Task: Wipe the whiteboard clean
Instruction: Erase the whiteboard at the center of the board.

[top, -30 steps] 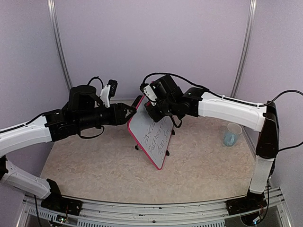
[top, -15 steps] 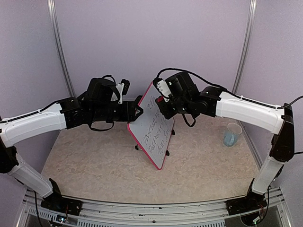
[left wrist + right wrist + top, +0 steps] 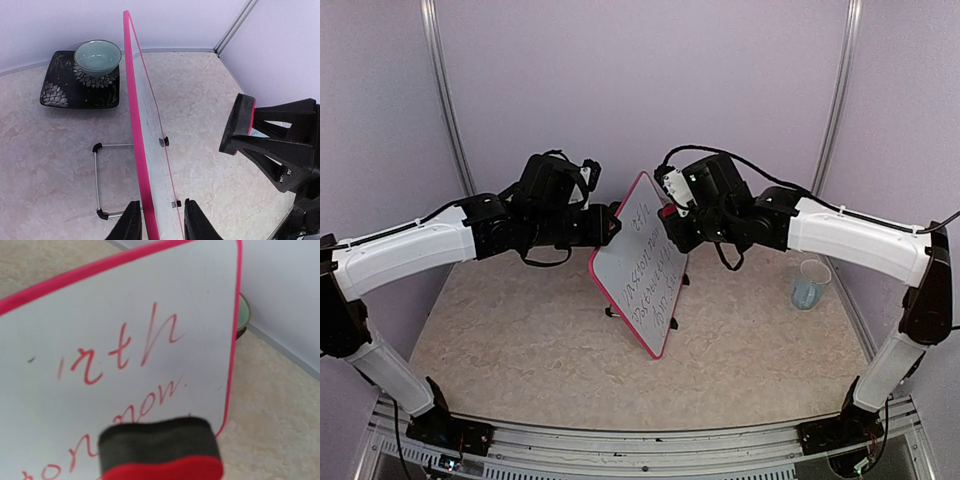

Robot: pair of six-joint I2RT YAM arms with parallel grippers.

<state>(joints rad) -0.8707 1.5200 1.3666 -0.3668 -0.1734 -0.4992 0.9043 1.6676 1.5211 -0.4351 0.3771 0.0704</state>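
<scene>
The whiteboard (image 3: 642, 270), white with a pink-red frame, stands tilted on a wire stand, and several lines of handwriting cover its face (image 3: 125, 315). My left gripper (image 3: 612, 228) sits at the board's upper left edge. In the left wrist view its jaws (image 3: 161, 202) straddle the pink frame (image 3: 137, 145), one finger on each side, not yet closed on it. My right gripper (image 3: 672, 214) is shut on a red-and-black eraser (image 3: 160, 450), felt side towards the writing. The eraser (image 3: 239, 122) hangs a short way off the board's face, apart from it.
Behind the board lies a black flowered square plate (image 3: 60, 95) carrying a pale green bowl (image 3: 98, 55). The wire stand (image 3: 96, 180) juts out at the back. A translucent blue cup (image 3: 810, 284) stands at the right, near the wall.
Both arms have swung to the right along the board. The left jaws have narrowed around the board's top edge. The right gripper has carried the eraser up and to the right.
</scene>
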